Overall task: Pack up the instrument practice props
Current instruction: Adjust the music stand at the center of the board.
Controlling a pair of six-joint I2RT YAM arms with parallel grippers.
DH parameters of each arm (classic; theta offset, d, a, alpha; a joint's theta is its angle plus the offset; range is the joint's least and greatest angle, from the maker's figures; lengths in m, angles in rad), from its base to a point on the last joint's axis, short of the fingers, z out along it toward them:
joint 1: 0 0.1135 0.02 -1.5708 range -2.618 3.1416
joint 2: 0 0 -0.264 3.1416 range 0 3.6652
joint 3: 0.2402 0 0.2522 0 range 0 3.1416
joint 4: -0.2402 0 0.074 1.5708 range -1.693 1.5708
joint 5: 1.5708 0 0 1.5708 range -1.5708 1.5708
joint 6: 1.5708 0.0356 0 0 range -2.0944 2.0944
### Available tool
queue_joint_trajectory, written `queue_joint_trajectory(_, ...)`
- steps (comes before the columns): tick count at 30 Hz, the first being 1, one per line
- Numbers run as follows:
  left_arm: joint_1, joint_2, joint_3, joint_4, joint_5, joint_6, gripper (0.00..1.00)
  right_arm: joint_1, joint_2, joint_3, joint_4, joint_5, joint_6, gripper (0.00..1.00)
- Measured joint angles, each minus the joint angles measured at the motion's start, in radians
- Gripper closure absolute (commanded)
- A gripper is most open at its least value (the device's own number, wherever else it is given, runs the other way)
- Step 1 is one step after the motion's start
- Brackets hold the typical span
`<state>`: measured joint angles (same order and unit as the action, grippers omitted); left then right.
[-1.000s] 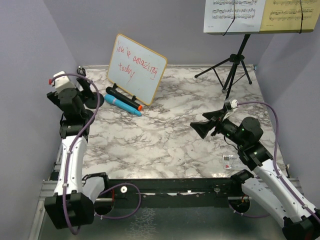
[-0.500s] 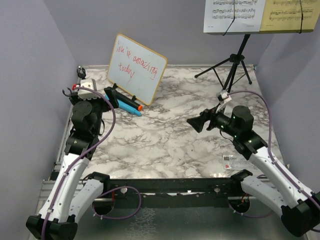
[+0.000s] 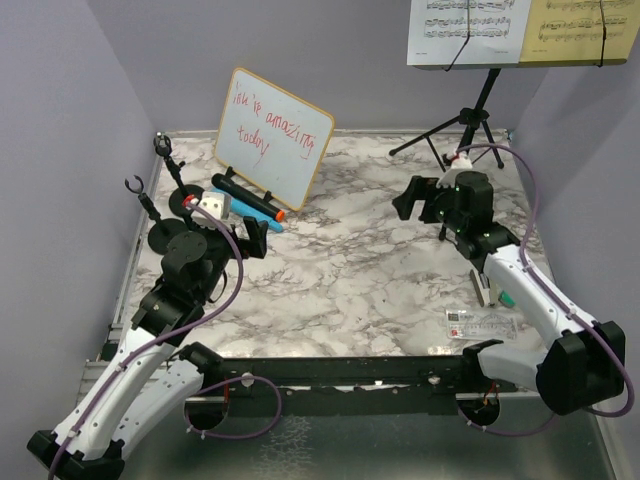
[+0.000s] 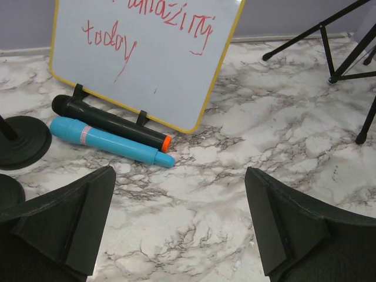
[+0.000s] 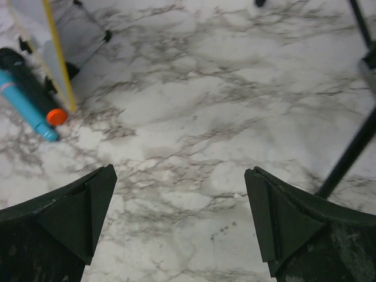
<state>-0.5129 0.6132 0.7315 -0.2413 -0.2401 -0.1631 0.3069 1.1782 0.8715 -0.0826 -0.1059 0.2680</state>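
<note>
A black microphone (image 4: 108, 122) and a blue microphone (image 4: 108, 141) lie side by side at the foot of the whiteboard. My left gripper (image 4: 179, 173) hangs open just in front of them, with only marble between its fingers; it shows from above too (image 3: 252, 232). Two black round-based mic holders (image 3: 160, 235) (image 3: 186, 200) stand at the far left. White sheet music (image 3: 468, 30) and yellow sheet music (image 3: 585, 30) rest on the black tripod music desk (image 3: 470, 120) at the back right. Near its legs my right gripper (image 5: 179, 171) is open and holds nothing.
A wood-framed whiteboard (image 3: 272, 135) with red writing leans at the back left, right behind the microphones. A small stapler (image 3: 490, 290) and a clear ruler (image 3: 480, 322) lie near the front right edge. Purple walls close in both sides.
My left arm has swung down and right, toward the microphones, uncovering the mic holders. My right arm has moved away from the table's middle toward the back right, near the tripod.
</note>
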Motion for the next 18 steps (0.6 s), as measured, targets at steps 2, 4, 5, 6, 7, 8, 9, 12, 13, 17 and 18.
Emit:
queue_joint_trajectory(2, -0.020, -0.007, -0.001, -0.004, -0.008, 0.001, 0.01, -0.069, 0.010, 0.000, 0.011, 0.028, 0.000, 0.02)
queue_joint_trajectory(4, -0.032, -0.012, -0.001, -0.006, -0.013, 0.002, 0.01, -0.141, 0.017, 0.000, 0.032, 0.042, 0.000, 0.03)
queue_joint_trajectory(5, -0.035, -0.014, -0.001, -0.009, -0.014, 0.003, 0.01, -0.180, 0.022, 0.001, 0.048, 0.042, 0.000, 0.04)
queue_joint_trajectory(6, -0.039, -0.017, -0.002, -0.010, -0.016, 0.003, 0.01, -0.216, 0.029, 0.002, 0.065, 0.042, 0.000, 0.06)
queue_joint_trajectory(7, -0.039, -0.019, -0.003, -0.011, -0.018, 0.003, 0.01, -0.259, 0.039, 0.004, 0.083, 0.037, 0.000, 0.07)
queue_joint_trajectory(8, -0.039, -0.021, -0.003, -0.013, -0.021, 0.003, 0.01, -0.294, 0.052, 0.008, 0.100, 0.030, 0.001, 0.08)
queue_joint_trajectory(9, -0.039, -0.024, -0.003, -0.015, -0.026, 0.003, 0.01, -0.326, 0.068, 0.012, 0.117, 0.019, 0.001, 0.09)
queue_joint_trajectory(12, -0.039, -0.027, -0.004, -0.018, -0.044, 0.003, 0.01, -0.401, 0.129, 0.039, 0.166, -0.020, 0.005, 0.13)
queue_joint_trajectory(13, -0.039, -0.027, -0.004, -0.019, -0.047, 0.003, 0.01, -0.414, 0.152, 0.049, 0.183, -0.034, 0.006, 0.14)
queue_joint_trajectory(17, -0.039, -0.027, -0.005, -0.021, -0.057, 0.004, 0.01, -0.448, 0.267, 0.108, 0.251, -0.106, 0.014, 0.20)
queue_joint_trajectory(18, -0.039, -0.026, -0.005, -0.021, -0.059, 0.004, 0.01, -0.452, 0.297, 0.126, 0.264, -0.121, 0.015, 0.22)
